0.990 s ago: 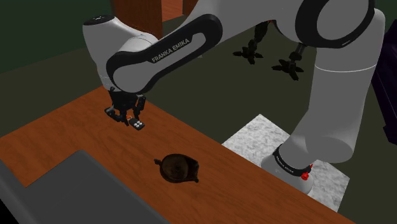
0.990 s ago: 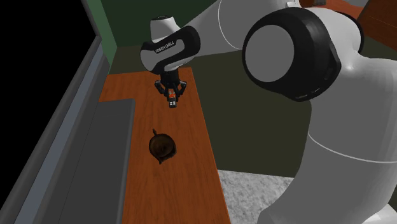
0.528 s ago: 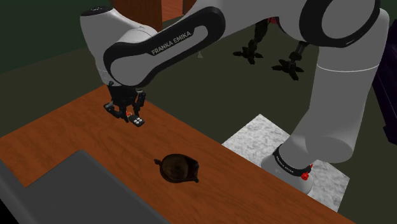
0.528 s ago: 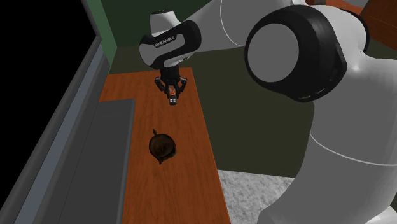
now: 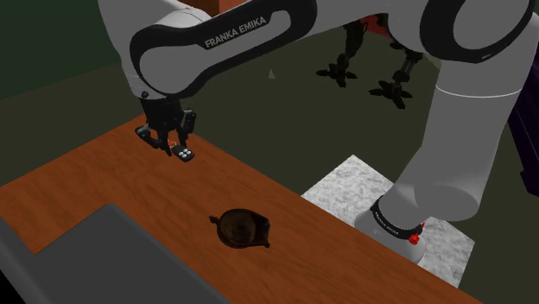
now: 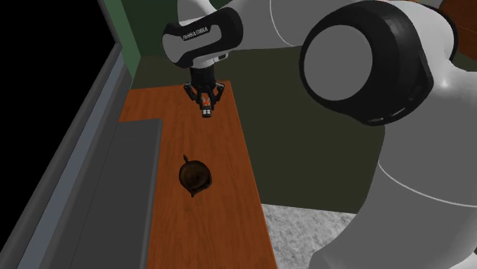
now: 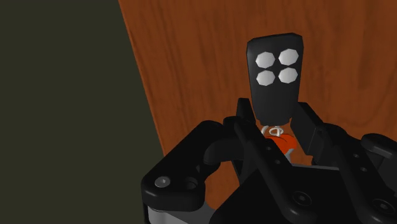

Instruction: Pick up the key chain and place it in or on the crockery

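In the shoulder view, a grey slab (image 5: 104, 250) covers the lower left of the wooden desk (image 5: 86, 181). To its right the tool (image 5: 170, 138) hangs from the white arm (image 5: 225, 43) over the far part of the desk, near the edge. It is pinching the key chain (image 5: 183, 153), a black fob whose free end points down toward the wood and appears clear of it. Further right and nearer the camera, a dark brown bowl (image 5: 240, 229) sits on the desk, well apart from the fob. The marbled stand (image 5: 345, 186) is at the right.

The second exterior view has a black area (image 6: 46, 76) at its left, then the slab (image 6: 130, 199), then the desk (image 6: 229, 191). The bowl (image 6: 194, 176) rests on the wood just beside the slab. The tool (image 6: 203, 98) and key chain (image 6: 206, 111) are above it in the picture, over the far end of the desk.

In the wrist view, the dark floor lies left of the desk's edge. The fingers (image 7: 245, 118) clasp the lower end of the key chain (image 7: 275, 79), which shows four white buttons, with an orange piece (image 7: 280, 141) beneath it in the tool (image 7: 275, 121).
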Available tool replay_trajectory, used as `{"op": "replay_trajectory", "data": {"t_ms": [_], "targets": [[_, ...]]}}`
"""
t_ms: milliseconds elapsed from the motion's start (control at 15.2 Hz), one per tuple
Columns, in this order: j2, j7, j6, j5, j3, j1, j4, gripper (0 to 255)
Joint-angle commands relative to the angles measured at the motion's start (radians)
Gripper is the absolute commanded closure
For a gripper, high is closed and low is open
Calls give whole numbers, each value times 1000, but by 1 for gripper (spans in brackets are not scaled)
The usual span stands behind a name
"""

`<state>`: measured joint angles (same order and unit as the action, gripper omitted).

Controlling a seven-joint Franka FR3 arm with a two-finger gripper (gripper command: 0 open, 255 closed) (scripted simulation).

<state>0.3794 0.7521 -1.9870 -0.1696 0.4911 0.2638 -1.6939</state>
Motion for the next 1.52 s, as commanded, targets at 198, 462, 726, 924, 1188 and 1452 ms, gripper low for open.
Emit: {"op": "replay_trajectory", "data": {"t_ms": [198, 462, 726, 924, 1188, 1452], "targets": [[-22, -6, 59, 13, 6, -1, 39, 255], [-35, -11, 107, 21, 10, -2, 76, 255], [-79, -8, 119, 40, 19, -6, 48, 255], [-188, 2, 77, 91, 42, -16, -90, 255], [-329, 10, 39, 167, 68, -13, -249, 255], [-466, 16, 19, 249, 89, 7, -384, 255]]}}
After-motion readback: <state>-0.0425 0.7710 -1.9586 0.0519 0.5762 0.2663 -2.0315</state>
